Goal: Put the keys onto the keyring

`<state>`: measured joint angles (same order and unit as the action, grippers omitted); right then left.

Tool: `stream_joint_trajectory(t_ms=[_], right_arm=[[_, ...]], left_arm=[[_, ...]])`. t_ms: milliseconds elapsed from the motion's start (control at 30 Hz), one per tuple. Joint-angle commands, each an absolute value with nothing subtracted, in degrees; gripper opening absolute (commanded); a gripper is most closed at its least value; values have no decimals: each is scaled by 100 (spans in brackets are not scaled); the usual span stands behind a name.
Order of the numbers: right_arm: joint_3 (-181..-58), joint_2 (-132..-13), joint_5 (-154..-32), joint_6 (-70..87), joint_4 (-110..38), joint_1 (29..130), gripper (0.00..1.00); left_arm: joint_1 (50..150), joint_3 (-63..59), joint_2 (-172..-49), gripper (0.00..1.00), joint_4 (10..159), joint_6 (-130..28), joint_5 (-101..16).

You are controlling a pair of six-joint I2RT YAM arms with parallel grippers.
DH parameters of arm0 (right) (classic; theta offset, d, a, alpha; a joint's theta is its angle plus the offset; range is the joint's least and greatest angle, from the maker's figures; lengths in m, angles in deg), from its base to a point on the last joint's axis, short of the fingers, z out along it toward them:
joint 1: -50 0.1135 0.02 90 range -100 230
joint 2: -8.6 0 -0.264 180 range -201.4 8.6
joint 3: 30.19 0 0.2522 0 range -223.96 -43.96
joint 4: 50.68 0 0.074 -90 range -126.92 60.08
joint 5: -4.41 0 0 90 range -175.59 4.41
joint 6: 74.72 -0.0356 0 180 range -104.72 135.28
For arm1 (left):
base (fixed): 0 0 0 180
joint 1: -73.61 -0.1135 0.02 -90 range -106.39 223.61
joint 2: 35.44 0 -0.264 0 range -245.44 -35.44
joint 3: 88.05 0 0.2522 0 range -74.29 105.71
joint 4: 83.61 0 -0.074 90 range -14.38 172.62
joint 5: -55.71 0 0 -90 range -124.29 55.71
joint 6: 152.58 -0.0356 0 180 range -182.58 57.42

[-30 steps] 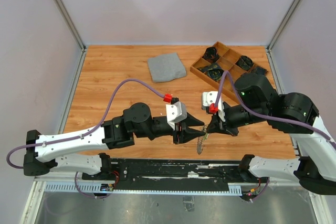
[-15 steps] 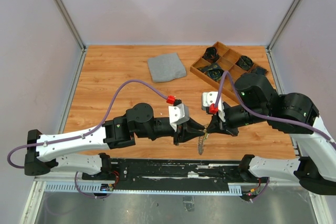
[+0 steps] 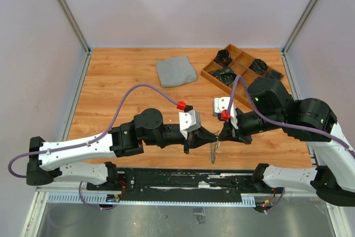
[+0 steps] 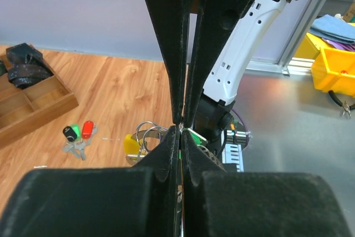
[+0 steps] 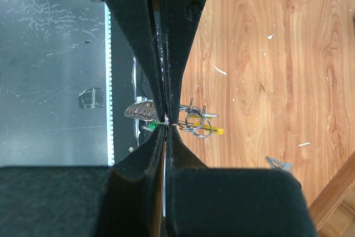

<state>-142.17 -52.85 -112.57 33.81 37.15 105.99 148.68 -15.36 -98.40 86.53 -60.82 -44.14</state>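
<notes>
Both grippers meet tip to tip above the near middle of the table. My left gripper (image 3: 214,135) (image 4: 182,127) is shut on a thin bit of the silvery keyring (image 3: 212,151) (image 5: 138,109). My right gripper (image 3: 222,136) (image 5: 166,124) is shut on the same metal from the other side. The chain-like keyring dangles below the fingertips. A yellow-headed key (image 4: 131,142) (image 5: 206,130) and small wire rings (image 4: 147,133) hang beside the pinch point, with a green head (image 4: 196,136) right at it. A green key (image 4: 70,132) and a red key (image 4: 87,129) lie together on the wood.
A folded grey cloth (image 3: 176,71) lies at the back middle. A wooden divided tray (image 3: 213,76) with dark items sits at the back right. The black rail (image 3: 183,178) runs along the near edge. Yellow bins (image 4: 335,65) stand off the table.
My left gripper has closed its jaws on the keyring. The right arm has held still.
</notes>
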Motion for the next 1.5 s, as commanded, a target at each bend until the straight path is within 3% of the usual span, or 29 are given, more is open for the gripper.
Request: stream_joint_trajectory(t_ms=[0, 100, 300, 533, 933, 1267, 1467], right_arm=[[-14288, -5257, -11248, 3468, 3726, 10667, 1], [-14309, -5250, -11200, 3433, 3697, 10670, 3], [-14102, -4920, -10895, 3073, 3084, 10663, 33], [-13145, -4071, -10441, 1908, 1490, 10661, 41], [-10980, -2806, -9299, -681, -1295, 10663, 40], [-10472, -2823, -10231, -1297, -2305, 10542, 41], [-10390, -2738, -10607, -935, -2507, 10532, 36]], left_arm=[[14841, -1321, -9880, 1, 8668, -6132, -4490], [14841, -1315, -9897, 1, 8644, -6143, -4394], [14841, -1456, -9766, 1, 8804, -6101, -3993], [14841, -1732, -9504, 0, 9137, -6031, -3548], [14841, -2525, -8740, 1, 10244, -5732, -3038], [14841, -2940, -8320, 1, 10749, -5601, -3001], [14841, -3023, -8224, 1, 10960, -5569, -3351]])
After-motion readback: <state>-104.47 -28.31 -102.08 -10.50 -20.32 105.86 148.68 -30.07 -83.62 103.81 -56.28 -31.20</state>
